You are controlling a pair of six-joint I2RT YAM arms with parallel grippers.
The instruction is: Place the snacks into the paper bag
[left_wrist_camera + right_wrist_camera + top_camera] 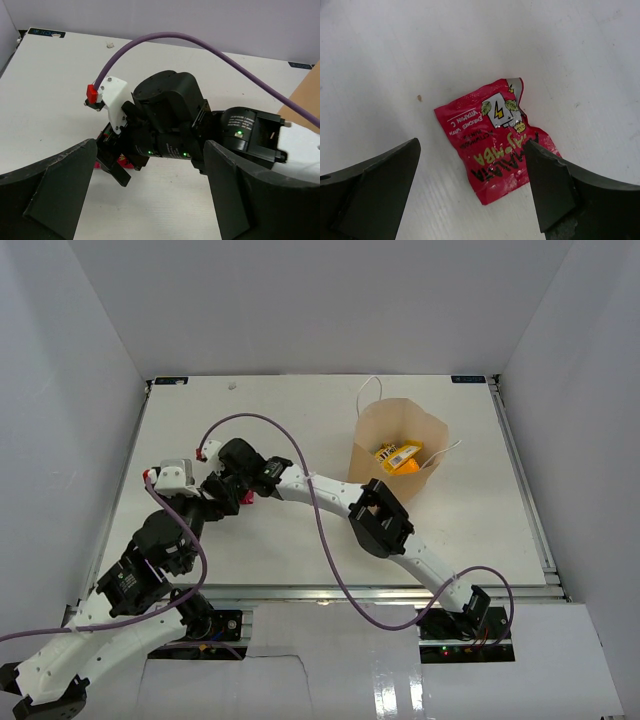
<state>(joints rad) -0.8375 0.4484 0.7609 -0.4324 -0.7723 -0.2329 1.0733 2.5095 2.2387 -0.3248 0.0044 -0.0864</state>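
Right wrist: red packet (492,145) on table (395,60), right gripper (470,170) spread above.

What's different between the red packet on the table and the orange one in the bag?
The red packet lies on the white table, outside the paper bag; the orange-yellow pouch is already inside the bag. The red packet is red with greenish lettering; the pouch is orange-yellow with a pale patch. Both are small, shiny wrapped snacks.
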